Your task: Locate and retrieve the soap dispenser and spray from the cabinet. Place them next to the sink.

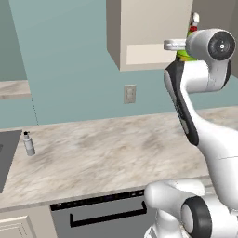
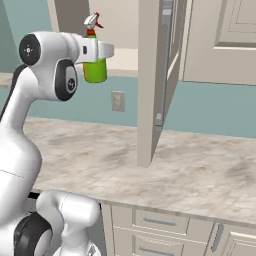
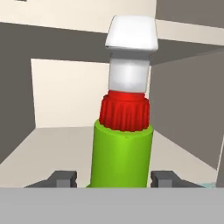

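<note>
We have our gripper (image 3: 112,177) closed around the spray (image 3: 122,153), holding it in the air just in front of the cabinet (image 1: 139,32). Next we carry it to the sink (image 1: 7,158).

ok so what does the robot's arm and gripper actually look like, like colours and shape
The arm is glossy white with rounded, tube-like links and dark grey to black bands at the joints. A round dark cap with a small pale centre closes the upper joint. The gripper has two small dark grey, blocky fingertips. No cables are visible.
</note>
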### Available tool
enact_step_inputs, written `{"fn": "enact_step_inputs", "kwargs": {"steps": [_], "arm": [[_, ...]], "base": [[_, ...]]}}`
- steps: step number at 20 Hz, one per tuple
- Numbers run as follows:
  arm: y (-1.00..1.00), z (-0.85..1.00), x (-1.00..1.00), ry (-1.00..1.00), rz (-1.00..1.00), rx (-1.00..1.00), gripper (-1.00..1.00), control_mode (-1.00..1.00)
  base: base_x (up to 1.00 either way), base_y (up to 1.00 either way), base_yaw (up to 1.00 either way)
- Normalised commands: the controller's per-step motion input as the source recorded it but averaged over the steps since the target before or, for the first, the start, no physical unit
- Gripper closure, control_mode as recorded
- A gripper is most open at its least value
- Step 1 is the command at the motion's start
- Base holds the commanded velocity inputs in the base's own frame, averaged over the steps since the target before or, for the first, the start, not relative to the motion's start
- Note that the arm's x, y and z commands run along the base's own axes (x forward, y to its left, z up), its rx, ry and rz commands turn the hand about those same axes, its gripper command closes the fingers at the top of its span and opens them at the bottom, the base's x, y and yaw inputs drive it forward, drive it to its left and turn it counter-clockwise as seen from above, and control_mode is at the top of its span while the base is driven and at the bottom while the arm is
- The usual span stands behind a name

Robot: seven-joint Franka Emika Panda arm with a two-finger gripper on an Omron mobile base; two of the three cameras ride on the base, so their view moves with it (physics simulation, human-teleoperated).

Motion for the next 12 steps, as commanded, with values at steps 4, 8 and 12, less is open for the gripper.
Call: {"fn": "enact_step_inputs", "kwargs": {"steps": [4,8,12], "arm": [[0.21,-0.17,-0.84,-0.01,0.05,0.0,1.0,-1.0],[0.26,-0.3,-0.77,0.0,0.07,0.0,1.0,-1.0],[0.37,-0.39,-0.74,0.0,0.08,-0.01,1.0,-1.0]], "base": [[0.0,0.0,0.0],[0.0,0.0,0.0],[0.0,0.0,0.0]]}}
